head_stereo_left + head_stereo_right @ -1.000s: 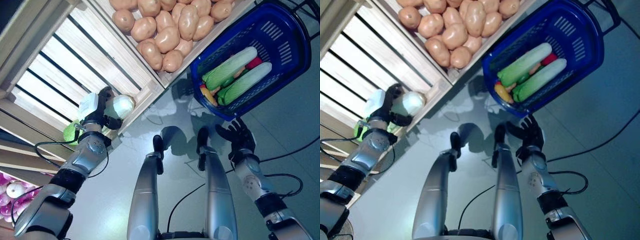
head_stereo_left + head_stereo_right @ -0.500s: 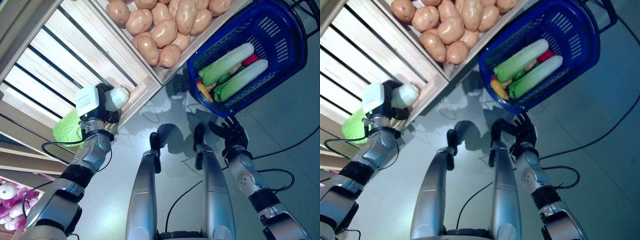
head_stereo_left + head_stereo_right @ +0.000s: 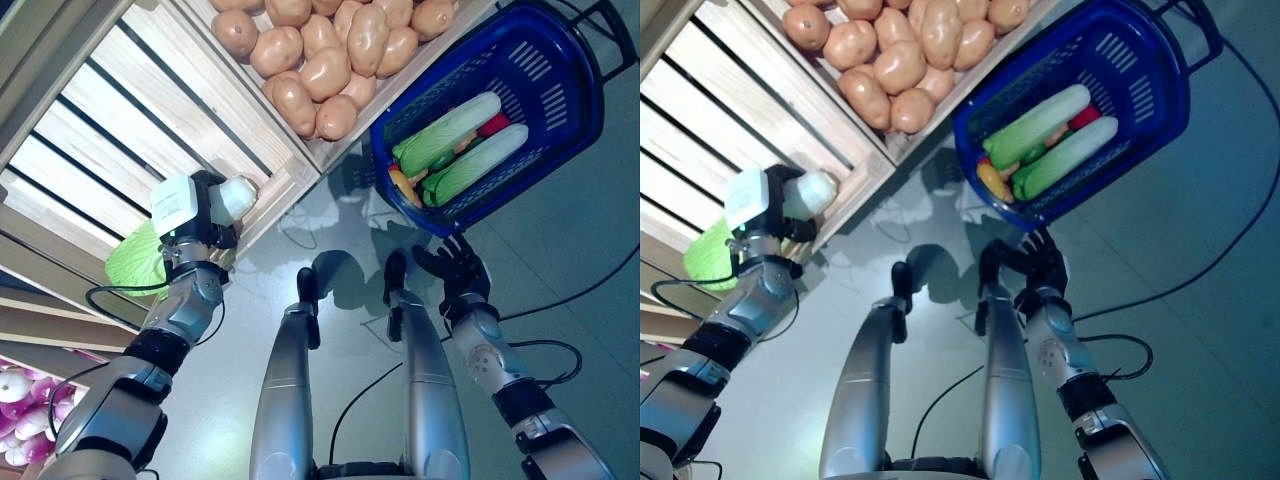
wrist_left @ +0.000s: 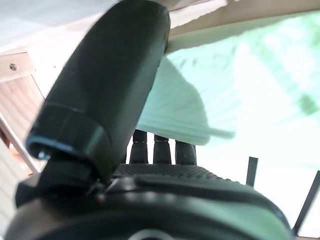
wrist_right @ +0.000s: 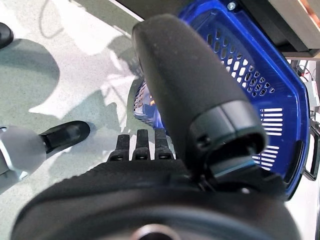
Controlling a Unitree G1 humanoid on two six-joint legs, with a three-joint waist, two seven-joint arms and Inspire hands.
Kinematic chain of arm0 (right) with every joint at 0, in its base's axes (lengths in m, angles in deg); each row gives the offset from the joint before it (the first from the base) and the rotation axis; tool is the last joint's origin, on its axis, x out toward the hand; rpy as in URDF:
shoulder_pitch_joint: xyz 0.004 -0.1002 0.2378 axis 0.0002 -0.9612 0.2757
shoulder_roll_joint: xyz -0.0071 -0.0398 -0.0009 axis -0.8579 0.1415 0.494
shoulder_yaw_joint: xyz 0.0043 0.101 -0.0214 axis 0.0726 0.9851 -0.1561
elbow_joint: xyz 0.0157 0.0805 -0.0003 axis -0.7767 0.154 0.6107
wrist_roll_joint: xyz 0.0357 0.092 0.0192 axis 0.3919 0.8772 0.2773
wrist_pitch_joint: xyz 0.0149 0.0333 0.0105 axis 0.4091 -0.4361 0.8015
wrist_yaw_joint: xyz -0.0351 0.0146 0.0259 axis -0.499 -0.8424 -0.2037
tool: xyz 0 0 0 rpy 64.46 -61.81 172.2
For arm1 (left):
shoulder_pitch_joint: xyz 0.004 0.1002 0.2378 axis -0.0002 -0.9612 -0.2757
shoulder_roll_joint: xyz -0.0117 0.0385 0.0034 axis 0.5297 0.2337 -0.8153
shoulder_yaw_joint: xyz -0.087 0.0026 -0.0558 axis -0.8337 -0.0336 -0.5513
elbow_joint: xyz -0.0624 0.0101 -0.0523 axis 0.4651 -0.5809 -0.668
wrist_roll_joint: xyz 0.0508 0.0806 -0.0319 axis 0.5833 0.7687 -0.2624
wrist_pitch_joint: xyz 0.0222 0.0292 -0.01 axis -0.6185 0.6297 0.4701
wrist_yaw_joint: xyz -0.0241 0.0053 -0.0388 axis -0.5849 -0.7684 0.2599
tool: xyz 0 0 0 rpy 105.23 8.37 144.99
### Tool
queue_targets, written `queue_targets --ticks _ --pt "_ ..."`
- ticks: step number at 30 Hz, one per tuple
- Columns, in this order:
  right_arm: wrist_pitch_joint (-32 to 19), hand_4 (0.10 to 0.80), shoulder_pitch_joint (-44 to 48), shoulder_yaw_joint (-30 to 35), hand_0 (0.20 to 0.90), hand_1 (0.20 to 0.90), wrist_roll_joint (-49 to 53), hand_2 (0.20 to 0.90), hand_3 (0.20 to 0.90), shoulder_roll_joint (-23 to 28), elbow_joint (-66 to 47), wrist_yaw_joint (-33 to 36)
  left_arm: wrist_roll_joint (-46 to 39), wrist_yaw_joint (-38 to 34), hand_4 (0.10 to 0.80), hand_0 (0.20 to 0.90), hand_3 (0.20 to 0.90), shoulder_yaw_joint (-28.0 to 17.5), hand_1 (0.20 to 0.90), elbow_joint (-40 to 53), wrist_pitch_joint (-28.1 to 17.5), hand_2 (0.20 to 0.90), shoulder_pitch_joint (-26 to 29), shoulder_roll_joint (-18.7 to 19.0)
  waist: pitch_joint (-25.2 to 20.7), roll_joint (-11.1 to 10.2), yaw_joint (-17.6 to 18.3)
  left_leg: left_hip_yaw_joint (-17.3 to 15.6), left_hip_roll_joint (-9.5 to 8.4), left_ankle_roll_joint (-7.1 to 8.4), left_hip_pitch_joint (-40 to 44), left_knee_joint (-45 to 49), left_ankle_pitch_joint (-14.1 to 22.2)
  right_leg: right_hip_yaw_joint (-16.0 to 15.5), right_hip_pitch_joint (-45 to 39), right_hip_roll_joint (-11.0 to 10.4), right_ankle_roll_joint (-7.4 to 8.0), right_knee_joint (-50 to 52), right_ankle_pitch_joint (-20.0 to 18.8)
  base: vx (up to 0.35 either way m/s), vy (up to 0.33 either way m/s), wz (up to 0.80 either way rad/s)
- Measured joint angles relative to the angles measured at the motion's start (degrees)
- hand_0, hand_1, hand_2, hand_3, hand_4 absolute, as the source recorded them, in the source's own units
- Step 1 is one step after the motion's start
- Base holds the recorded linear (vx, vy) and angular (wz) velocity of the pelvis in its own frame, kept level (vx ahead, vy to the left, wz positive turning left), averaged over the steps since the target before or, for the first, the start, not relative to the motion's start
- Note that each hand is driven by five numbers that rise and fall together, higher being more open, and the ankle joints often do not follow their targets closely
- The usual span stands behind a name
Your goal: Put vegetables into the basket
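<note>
We see a pale cabbage (image 3: 240,196) clamped in our left hand (image 3: 205,215) at the crate (image 3: 282,190) edge. Our right hand (image 3: 457,275), fingers spread and empty, hovers just below the blue basket (image 3: 575,110).

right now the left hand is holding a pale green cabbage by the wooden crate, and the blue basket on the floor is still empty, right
Not quite. The left hand does hold the pale green cabbage by the wooden crate, but the blue basket on the floor is not empty: the left eye view shows long green and white vegetables already lying in it, with some red and orange pieces between them.
</note>
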State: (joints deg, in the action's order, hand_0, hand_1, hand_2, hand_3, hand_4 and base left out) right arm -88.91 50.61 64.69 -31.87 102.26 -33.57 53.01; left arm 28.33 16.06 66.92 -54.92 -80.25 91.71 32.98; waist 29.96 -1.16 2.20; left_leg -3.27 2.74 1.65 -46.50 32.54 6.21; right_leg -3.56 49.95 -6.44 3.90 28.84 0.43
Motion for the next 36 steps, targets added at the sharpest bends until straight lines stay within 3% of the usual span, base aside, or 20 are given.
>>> queue_targets --ticks 7,12,20,25,30,34,36 --pt "-0.1 0.8 -2.0 -1.5 0.9 0.9 0.0 0.9 0.9 -1.1 0.0 0.0 0.0 -2.5 0.4 0.3 0.3 -0.5 0.3 -0.1 -5.1 0.3 -6.5 -2.7 0.0 -0.3 -0.3 0.0 -0.27 0.28 11.3 -9.3 -2.4 -0.9 -9.9 -0.4 -0.3 -6.4 -0.9 0.015 0.004 0.0" --pt "-0.1 0.8 -4.6 -1.8 0.9 0.9 0.0 0.9 0.9 -1.1 0.0 0.0 0.2 -4.1 0.4 0.3 0.3 -1.1 0.3 5.6 -9.4 0.3 -12.2 -3.4 0.0 -0.4 -1.8 0.3 -0.57 0.72 20.8 -17.8 -5.4 -2.4 -17.9 -0.5 -0.49 -10.7 -1.2 0.03 0.046 0.08" --pt "-0.1 0.8 -8.5 -0.6 0.9 0.9 0.0 0.9 0.9 -0.9 -0.2 0.0 0.4 -5.9 0.4 0.3 0.3 -7.6 0.3 14.5 -13.6 0.3 -19.0 -3.4 0.0 0.0 -3.9 1.6 -0.33 0.92 31.7 -26.2 -8.4 -4.9 -28.3 -0.4 -0.37 -16.0 -1.7 0.048 0.043 0.09" --pt "0.0 0.8 -12.9 4.0 0.9 0.9 -0.6 0.9 0.9 -1.6 -0.2 0.0 -0.3 -4.5 0.4 0.3 0.3 -11.8 0.3 21.7 -17.6 0.3 -23.8 -4.2 -0.3 1.3 -4.6 2.7 0.01 0.71 36.2 -30.4 -9.8 -6.4 -33.9 0.0 0.09 -21.6 -3.2 0.095 0.016 0.09" --pt "0.4 0.8 -15.1 5.9 0.9 0.9 -2.4 0.9 0.9 -2.5 -0.6 0.0 -8.6 0.5 0.4 0.3 0.3 -15.5 0.3 27.4 -22.7 0.3 -27.2 -7.1 -0.7 1.8 -4.5 2.8 -0.03 0.61 40.2 -32.9 -10.0 -6.6 -39.1 0.3 0.6 -26.6 -5.0 0.101 0.046 -0.01" --pt "0.8 0.8 -17.2 7.7 0.9 0.9 -4.7 0.9 0.9 -3.6 -2.5 0.0 -20.2 9.4 0.4 0.3 0.3 -16.8 0.3 30.9 -25.4 0.3 -29.0 -11.2 -2.3 3.1 -4.3 2.7 -0.08 0.48 43.8 -34.8 -9.9 -6.7 -43.1 0.5 1.06 -29.6 -5.6 0.132 0.032 -0.01" --pt "1.6 0.8 -17.5 8.8 0.9 0.9 -4.9 0.9 0.9 -4.6 -2.6 -0.1 -29.8 17.3 0.4 0.3 0.3 -17.5 0.3 33.2 -25.7 0.3 -30.5 -13.3 -3.2 3.3 -4.1 2.6 -0.08 0.35 46.2 -35.7 -9.8 -6.6 -45.6 0.7 1.13 -30.7 -5.6 0.113 0.027 -0.05"
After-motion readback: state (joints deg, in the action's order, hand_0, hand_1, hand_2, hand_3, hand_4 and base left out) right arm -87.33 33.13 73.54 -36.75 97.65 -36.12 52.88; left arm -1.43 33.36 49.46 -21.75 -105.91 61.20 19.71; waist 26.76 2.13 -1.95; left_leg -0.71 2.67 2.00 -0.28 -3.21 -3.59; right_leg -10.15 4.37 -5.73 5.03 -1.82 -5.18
